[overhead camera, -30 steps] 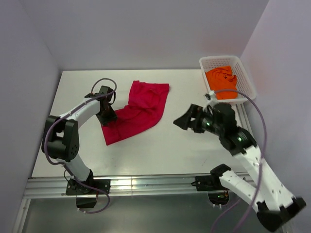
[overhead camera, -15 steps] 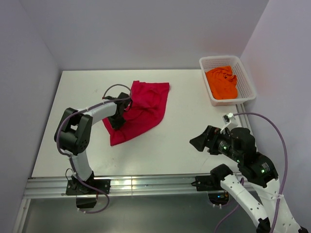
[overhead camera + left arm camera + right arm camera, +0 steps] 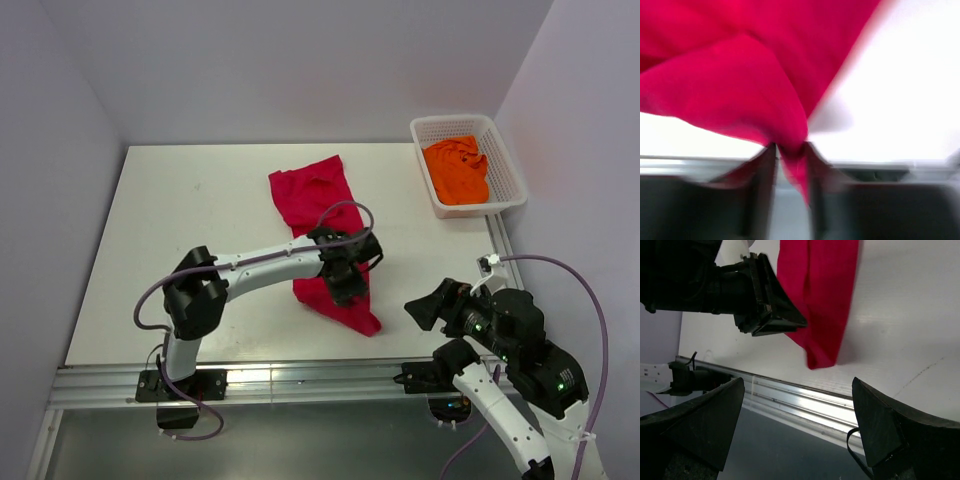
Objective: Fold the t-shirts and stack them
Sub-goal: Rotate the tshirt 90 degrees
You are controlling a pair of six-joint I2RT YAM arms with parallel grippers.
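We are clamping our left gripper on a fold of the crimson t-shirt, on the table toward its front edge. Our right gripper is hanging wide open, empty — the orange t-shirt is lying in the basket.

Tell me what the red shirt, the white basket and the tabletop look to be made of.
Red shirt: soft knit cloth, probably cotton, matte; it drapes and creases.
White basket: likely moulded plastic, slightly glossy; its walls are a regular mesh.
Tabletop: smooth white board, perhaps laminate or painted; flat, with faint sheen, exact material unclear.
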